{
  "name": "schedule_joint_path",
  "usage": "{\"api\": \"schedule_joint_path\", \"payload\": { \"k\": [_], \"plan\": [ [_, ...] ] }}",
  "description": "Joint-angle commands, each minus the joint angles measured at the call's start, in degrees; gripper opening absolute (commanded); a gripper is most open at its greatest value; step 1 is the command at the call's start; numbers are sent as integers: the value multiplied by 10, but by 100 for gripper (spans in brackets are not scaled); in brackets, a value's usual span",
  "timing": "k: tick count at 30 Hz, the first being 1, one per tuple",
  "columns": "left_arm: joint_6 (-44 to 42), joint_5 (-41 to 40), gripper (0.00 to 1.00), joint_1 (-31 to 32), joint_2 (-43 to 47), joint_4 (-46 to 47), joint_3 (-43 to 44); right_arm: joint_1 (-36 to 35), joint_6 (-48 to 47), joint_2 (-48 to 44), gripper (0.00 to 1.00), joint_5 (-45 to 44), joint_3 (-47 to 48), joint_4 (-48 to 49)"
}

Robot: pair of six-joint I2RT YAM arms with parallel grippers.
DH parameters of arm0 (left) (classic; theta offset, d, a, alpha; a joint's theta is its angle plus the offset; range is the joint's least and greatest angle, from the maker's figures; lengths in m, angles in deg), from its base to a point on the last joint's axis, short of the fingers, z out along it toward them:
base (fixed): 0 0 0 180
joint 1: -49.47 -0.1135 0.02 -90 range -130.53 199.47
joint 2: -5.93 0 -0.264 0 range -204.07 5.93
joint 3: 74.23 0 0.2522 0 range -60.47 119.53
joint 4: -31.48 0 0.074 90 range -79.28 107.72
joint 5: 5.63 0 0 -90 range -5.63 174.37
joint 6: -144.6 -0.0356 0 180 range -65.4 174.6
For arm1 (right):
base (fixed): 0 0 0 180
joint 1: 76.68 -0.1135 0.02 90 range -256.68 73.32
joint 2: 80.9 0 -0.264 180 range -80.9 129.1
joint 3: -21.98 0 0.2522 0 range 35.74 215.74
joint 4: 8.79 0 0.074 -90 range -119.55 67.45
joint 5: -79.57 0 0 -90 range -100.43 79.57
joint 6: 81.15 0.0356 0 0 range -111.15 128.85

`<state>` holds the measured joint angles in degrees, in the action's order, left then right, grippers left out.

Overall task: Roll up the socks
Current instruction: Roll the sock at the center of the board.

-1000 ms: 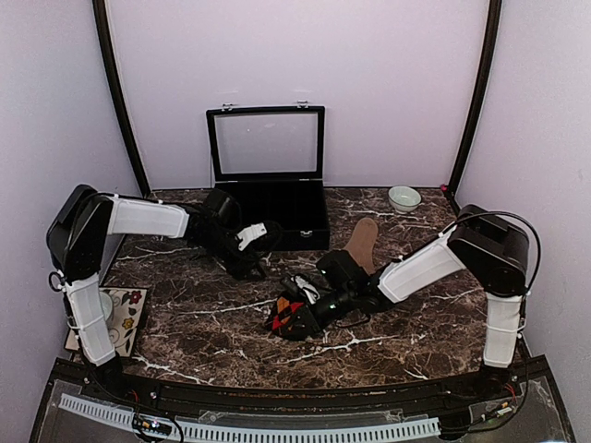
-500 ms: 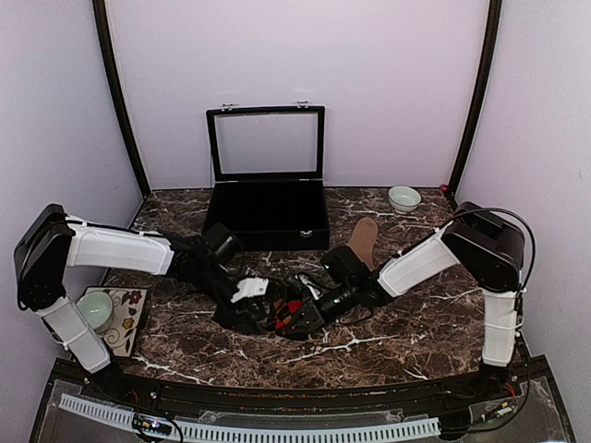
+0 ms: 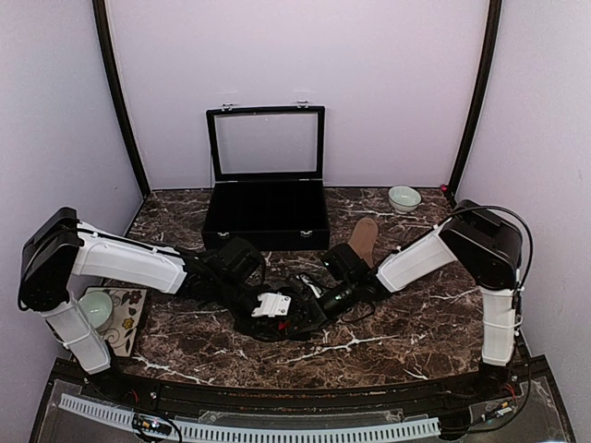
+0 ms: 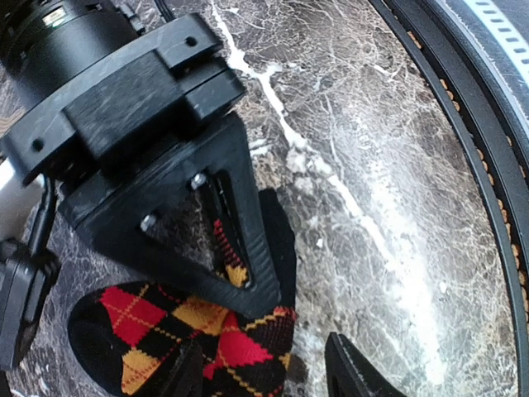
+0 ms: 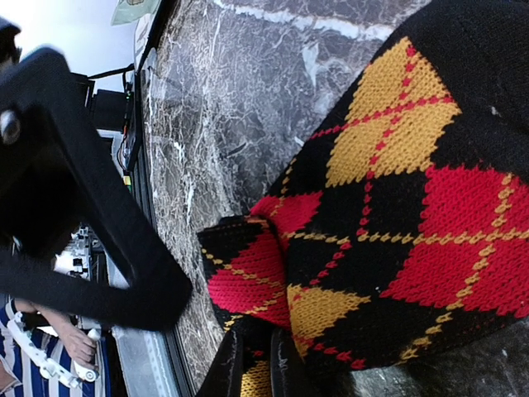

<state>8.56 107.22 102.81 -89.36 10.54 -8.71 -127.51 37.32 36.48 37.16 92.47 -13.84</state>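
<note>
The black sock with red, orange and yellow argyle diamonds lies bunched on the marble at centre front. My right gripper is shut on a fold of it, and its dark triangular finger presses across the sock in the left wrist view. My left gripper is open, straddling the sock's end. One fingertip rests on the fabric; the other stands apart over bare marble. The plain tan-brown sock lies flat behind the right arm.
A black case with its glass lid raised stands at the back centre. A small pale bowl sits at the back right. A bowl rests on a floral mat at the left edge. The table's front rim runs close by.
My left arm has swung from beside the case down to the centre front, onto the argyle sock next to the right gripper. The right gripper stays shut on the sock.
</note>
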Motion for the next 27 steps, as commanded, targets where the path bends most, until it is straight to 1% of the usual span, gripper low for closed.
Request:
{"api": "schedule_joint_path", "payload": {
  "k": [1,4,9,11,16,20,25,27],
  "plan": [
    [-6,-25,51,15,-25,23,13,-1,5,60,0,-103,-42,-233],
    [-2,-38,45,20,-50,15,23,-1,16,55,0,-108,-48,-219],
    [7,-71,34,20,-73,29,17,-1,35,55,0,-107,-62,-181],
    [13,-81,33,19,-80,29,15,-2,37,52,0,-106,-66,-174],
    [24,-92,32,11,-92,21,11,-2,38,41,5,-113,-70,-165],
    [31,-80,25,-7,-99,0,10,-1,32,22,12,-120,-77,-153],
    [35,-42,12,-24,-112,-56,38,1,5,-31,27,-150,-84,-141],
    [33,-34,10,-27,-121,-78,50,6,-5,-55,33,-161,-86,-137]
  ]
}}
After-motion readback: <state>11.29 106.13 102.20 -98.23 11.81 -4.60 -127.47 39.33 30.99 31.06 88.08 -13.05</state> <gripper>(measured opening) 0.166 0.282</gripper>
